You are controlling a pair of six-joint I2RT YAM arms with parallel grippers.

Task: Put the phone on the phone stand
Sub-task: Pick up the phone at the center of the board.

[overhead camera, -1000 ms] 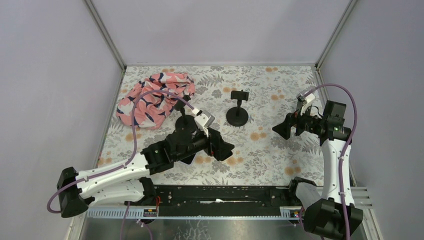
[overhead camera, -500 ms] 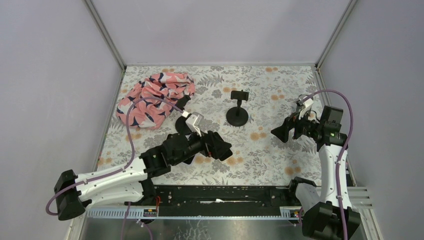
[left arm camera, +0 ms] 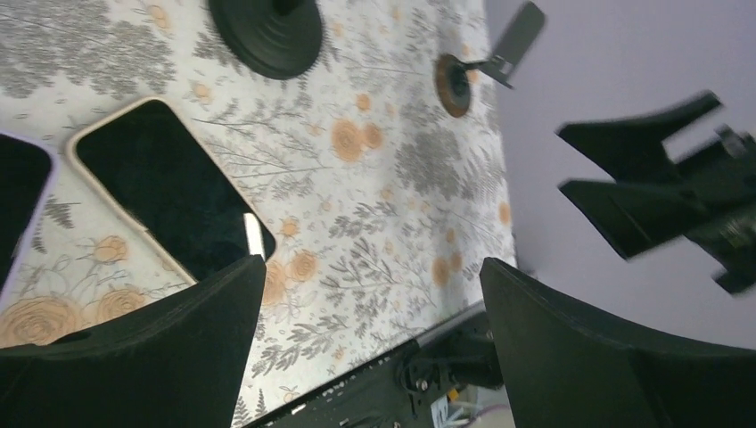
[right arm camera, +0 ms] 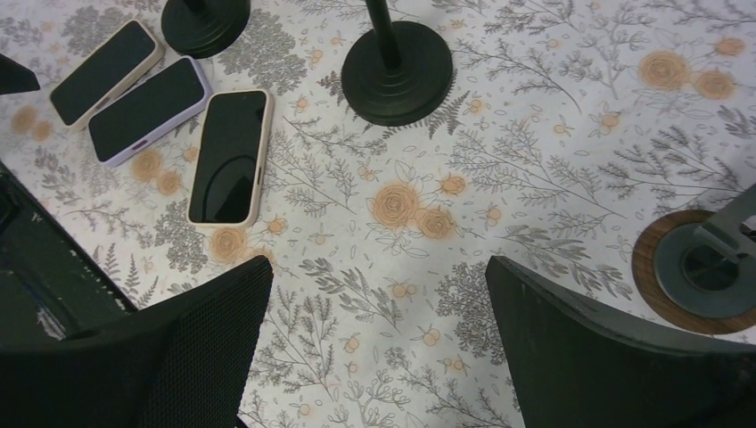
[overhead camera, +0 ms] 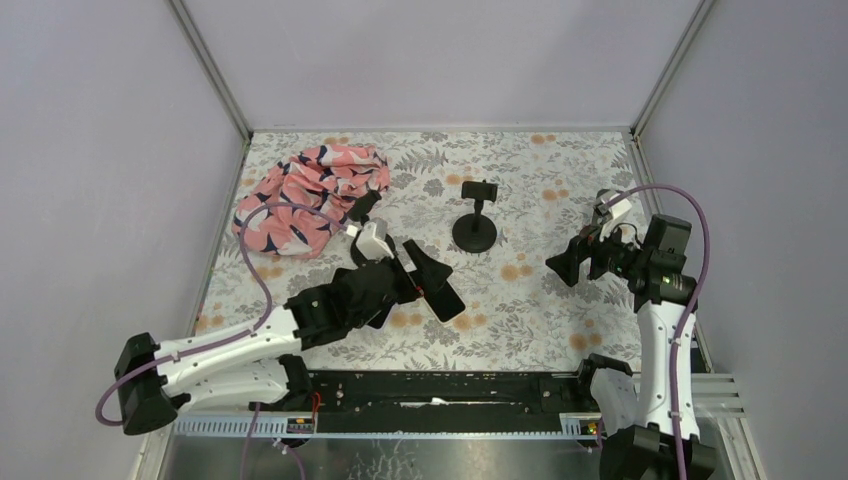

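Observation:
Three phones lie face up side by side: a beige-cased one (right arm camera: pixel 229 153), a lavender-cased one (right arm camera: pixel 147 107) and another beige one (right arm camera: pixel 102 58). In the left wrist view the beige-cased phone (left arm camera: pixel 169 187) lies just ahead of my left finger. A black phone stand (overhead camera: pixel 475 215) with a round base (right arm camera: pixel 397 67) stands upright mid-table. My left gripper (overhead camera: pixel 438 282) is open and empty, hovering over the phones and hiding them from above; it also shows in the left wrist view (left arm camera: pixel 373 266). My right gripper (overhead camera: pixel 565 265) is open and empty above bare cloth (right arm camera: pixel 379 263).
A second black stand base (right arm camera: pixel 207 22) sits by the phones. A small stand with a wooden disc base (right arm camera: pixel 704 263) is at the right. A pink patterned cloth (overhead camera: pixel 310 195) lies at the back left. Grey walls enclose the floral table (overhead camera: pixel 530 330).
My left gripper has rolled its wrist and shifted slightly back and left over the phones. My right gripper has stayed in about the same place, still open.

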